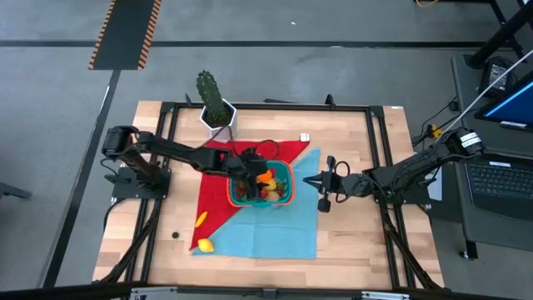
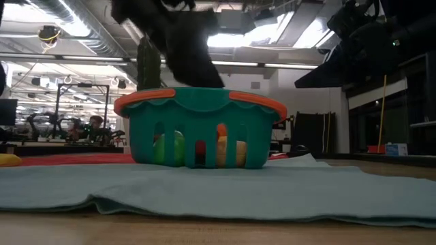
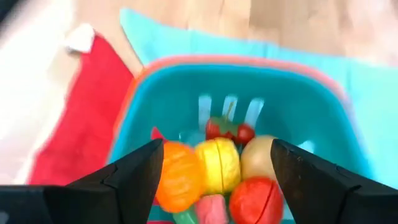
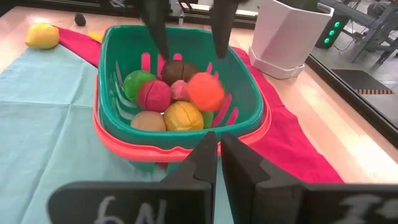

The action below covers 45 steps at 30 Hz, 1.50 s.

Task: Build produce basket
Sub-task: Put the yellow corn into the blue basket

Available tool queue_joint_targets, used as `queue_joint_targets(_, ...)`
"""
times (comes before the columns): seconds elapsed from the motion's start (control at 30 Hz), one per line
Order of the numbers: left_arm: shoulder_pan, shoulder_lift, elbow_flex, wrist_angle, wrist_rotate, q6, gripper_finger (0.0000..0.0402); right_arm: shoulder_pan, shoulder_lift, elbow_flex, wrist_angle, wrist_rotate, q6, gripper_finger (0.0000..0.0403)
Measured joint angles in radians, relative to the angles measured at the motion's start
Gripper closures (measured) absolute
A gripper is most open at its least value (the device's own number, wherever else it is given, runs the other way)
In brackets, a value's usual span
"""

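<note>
Left gripper (image 1: 254,173) hung with its dark fingers spread apart directly over the small rectangular teal plastic basket (image 4: 245,87) with the orange-red rim and slotted sides, an orange round toy fruit (image 4: 206,91) just below the fingertips and apparently dropping free onto the pile of produce inside. Right gripper (image 1: 325,185), fingers pressed together and empty, waited just beside the basket's right end, above the light blue cloth (image 1: 275,233).

Judged from this, the step in hand was a release into the basket, with the job well along but unfinished: two yellow toy pieces (image 1: 202,233) lay on the table by the cloth's front left corner, well apart from the basket. The next move would call for the left arm to lift clear and reach forward for one of them.

From above, the basket sat upright where the red cloth (image 1: 218,187) meets the blue one, mouth up, its long axis running left to right across the table.
</note>
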Motion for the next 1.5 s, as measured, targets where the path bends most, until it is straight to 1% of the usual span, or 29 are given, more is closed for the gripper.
queue_joint_targets(0.07,-0.016,-0.046,0.000,-0.018,-0.027,0.000,0.0114,0.000,0.000,0.000,-0.001,0.000,0.003,0.0377)
queue_joint_targets(0.13,-0.046,-0.089,0.000,-0.075,-0.058,-0.001,0.0114,0.000,0.000,0.000,-0.001,0.000,0.005,0.0377)
queue_joint_targets(0.2,-0.091,-0.124,0.000,-0.136,-0.097,-0.018,0.0114,0.000,0.000,0.000,0.000,0.000,0.005,0.0377)
queue_joint_targets(0.27,-0.154,-0.153,0.000,-0.187,-0.161,-0.052,0.0114,0.000,0.000,0.000,0.002,0.000,0.004,0.0377)
queue_joint_targets(0.4,-0.286,-0.195,0.000,-0.306,-0.304,-0.167,0.0113,0.000,0.000,0.000,0.004,0.000,0.004,0.0377)
queue_joint_targets(0.5,-0.374,-0.213,0.000,-0.405,-0.348,-0.319,0.0113,0.000,0.000,0.000,0.016,0.000,0.005,0.0377)
queue_joint_targets(0.6,-0.449,-0.216,0.000,-0.487,-0.349,-0.458,0.0113,0.000,0.000,0.000,0.022,-0.001,0.006,0.0377)
queue_joint_targets(0.7,-0.518,-0.212,-0.002,-0.508,-0.349,-0.528,0.0113,0.000,0.000,0.000,0.024,-0.001,0.006,0.0377)
queue_joint_targets(0.8,-0.577,-0.209,-0.004,-0.508,-0.347,-0.557,0.0113,0.000,0.000,0.000,0.027,-0.001,0.006,0.0377)
queue_joint_targets(0.97,-0.644,-0.210,-0.004,-0.503,-0.347,-0.595,0.0113,0.000,0.000,0.000,0.036,0.000,0.005,0.0377)
queue_joint_targets(1.13,-0.671,-0.210,-0.004,-0.510,-0.346,-0.697,0.0113,-0.001,0.000,0.000,0.036,0.000,-0.002,0.0377)
queue_joint_targets(1.2,-0.675,-0.210,-0.004,-0.539,-0.346,-0.746,0.0113,-0.001,0.000,0.000,0.037,0.000,-0.010,0.0377)
queue_joint_targets(1.37,-0.677,-0.210,-0.004,-0.730,-0.284,-0.925,0.0113,-0.001,0.000,0.000,0.057,0.000,-0.027,0.0377)
queue_joint_targets(1.5,-0.695,-0.210,-0.004,-0.825,-0.273,-1.028,0.0113,-0.001,0.000,0.000,0.076,0.000,-0.030,0.0377)
